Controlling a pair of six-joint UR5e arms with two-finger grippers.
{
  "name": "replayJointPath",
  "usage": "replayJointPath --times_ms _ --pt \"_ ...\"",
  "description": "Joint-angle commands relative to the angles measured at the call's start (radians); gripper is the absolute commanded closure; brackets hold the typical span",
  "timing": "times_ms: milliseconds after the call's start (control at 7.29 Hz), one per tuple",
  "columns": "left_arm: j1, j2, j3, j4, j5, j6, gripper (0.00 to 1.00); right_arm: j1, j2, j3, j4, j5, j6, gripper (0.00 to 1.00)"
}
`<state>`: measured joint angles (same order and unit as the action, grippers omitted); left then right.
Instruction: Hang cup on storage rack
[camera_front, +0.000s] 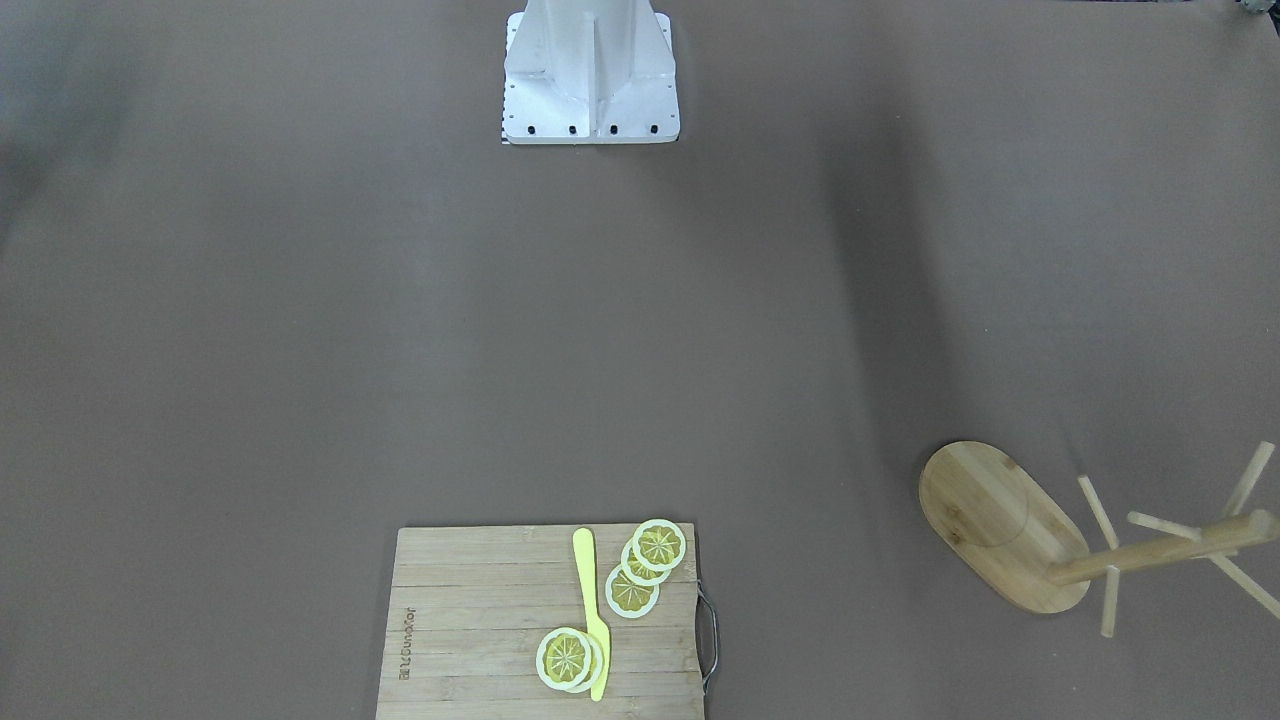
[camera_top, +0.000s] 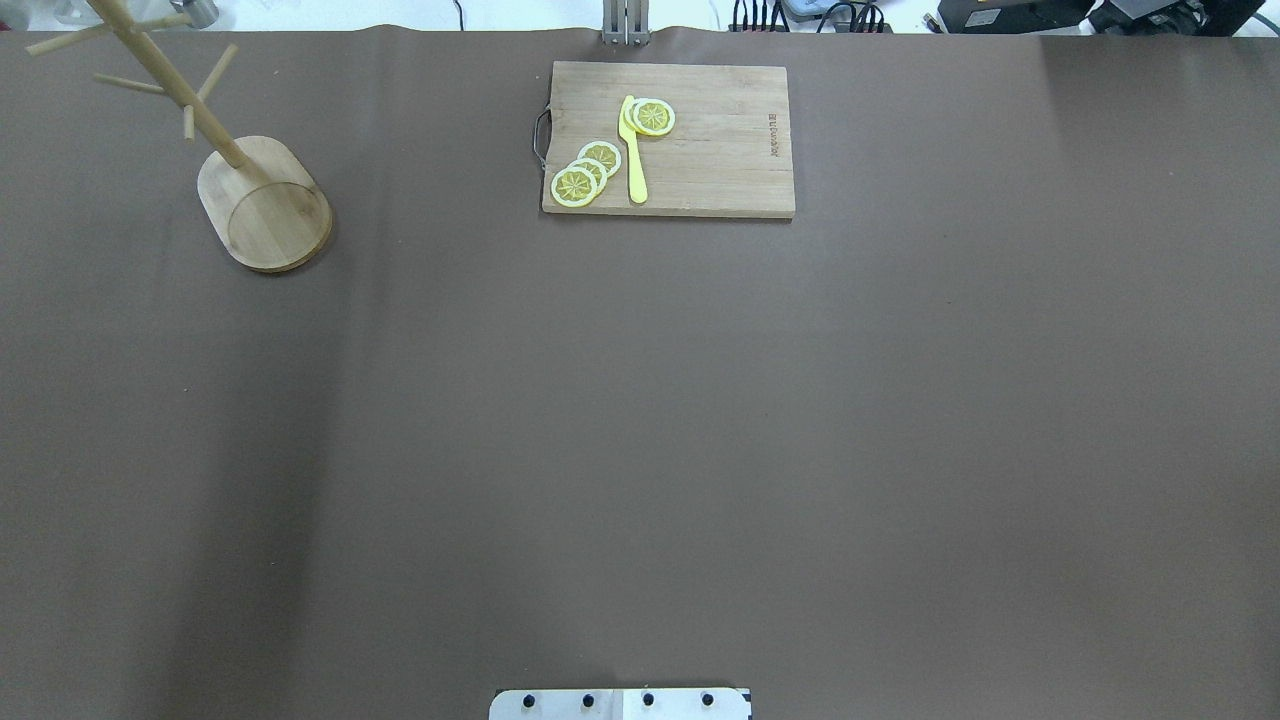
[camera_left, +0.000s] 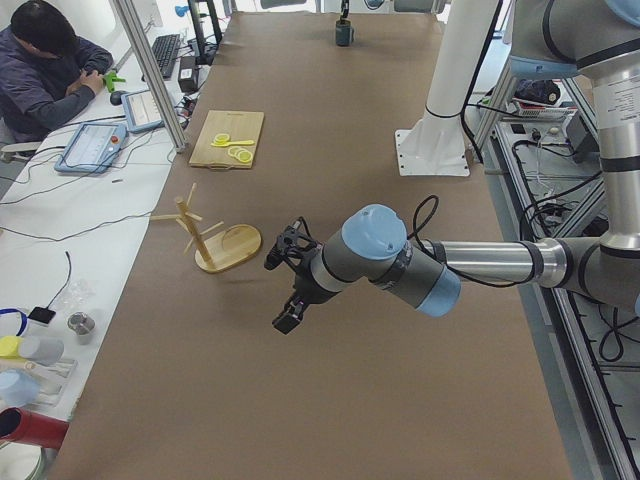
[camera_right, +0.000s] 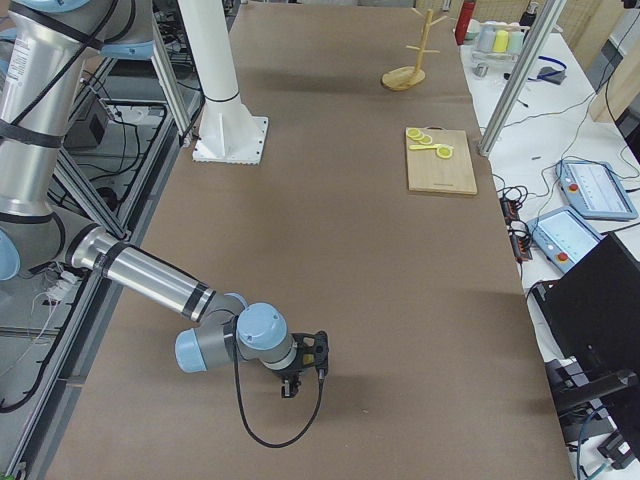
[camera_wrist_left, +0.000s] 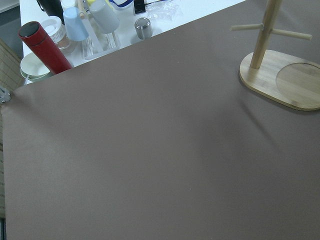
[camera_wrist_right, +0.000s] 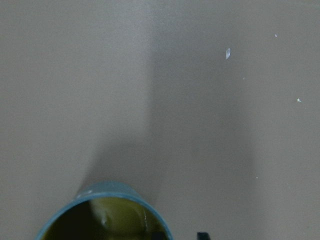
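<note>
Front-facing: the light bamboo mug tree with oval base (camera_front: 1000, 520) is standing bare-pegged on the robot's left, ready for hanging. Exterior left: the left gripper (camera_left: 288, 315) is hovering near it, empty, and I cannot tell whether it is open. Exterior right: the right gripper (camera_right: 300, 368) is hanging low, well apart from the tree. Right wrist: the slate-blue, yellow-lined mug (camera_wrist_right: 107, 190) is sitting just beneath it, likely for grasping. Whether it is clamped, I cannot tell.

Lettering on my table, one entry: a short dark brand mark (camera_front: 406, 643) burned into the wooden cutting board (camera_front: 480, 620), along the short edge opposite its metal handle (camera_front: 709, 640). It stands sideways in the front-facing view, Latin letters followed by two Chinese characters, too small for me to read letter for letter. The cup (camera_wrist_right: 107, 190) shows my right wrist camera only its rim and inside, so nothing on it can be read, and the screens of the control panels (camera_right: 596, 188) on the side desk are likewise too small.
</note>
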<state>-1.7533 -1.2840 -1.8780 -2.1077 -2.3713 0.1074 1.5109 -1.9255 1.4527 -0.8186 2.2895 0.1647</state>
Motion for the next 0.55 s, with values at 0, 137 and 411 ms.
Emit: replayJointPath --times_ms 0,137,411 --pt "0.000 0.002 0.003 0.000 0.000 0.000 0.01 0.000 0.016 0.012 0.002 0.030 0.045 1.00" --pt "0.002 0.002 0.005 0.000 0.000 0.000 0.01 0.000 0.031 0.023 0.002 0.072 0.083 1.00" --pt "0.002 0.002 0.008 0.000 0.000 -0.002 0.01 0.000 0.034 0.104 -0.010 0.093 0.213 1.00"
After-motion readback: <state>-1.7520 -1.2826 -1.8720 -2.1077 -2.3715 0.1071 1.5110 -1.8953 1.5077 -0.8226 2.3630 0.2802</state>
